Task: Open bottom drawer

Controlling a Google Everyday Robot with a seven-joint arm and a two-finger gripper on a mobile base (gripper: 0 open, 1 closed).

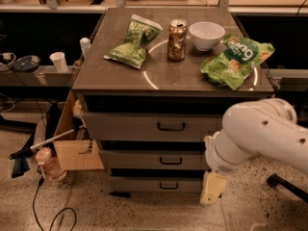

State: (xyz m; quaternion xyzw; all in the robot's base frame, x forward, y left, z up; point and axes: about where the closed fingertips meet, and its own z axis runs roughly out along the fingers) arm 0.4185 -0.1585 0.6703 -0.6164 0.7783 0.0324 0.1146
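My tool (212,189) hangs at lower right, just beside the right end of the bottom drawer (144,184), low in the frame's centre; the drawer has a grey, narrow front and a small black loop handle (169,186). Tool released or clenched? I cannot tell.

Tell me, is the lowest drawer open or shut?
Shut: the bottom drawer sits tucked under the middle drawer, no inside showing. The gripper hangs by its right end, clear of the handle.
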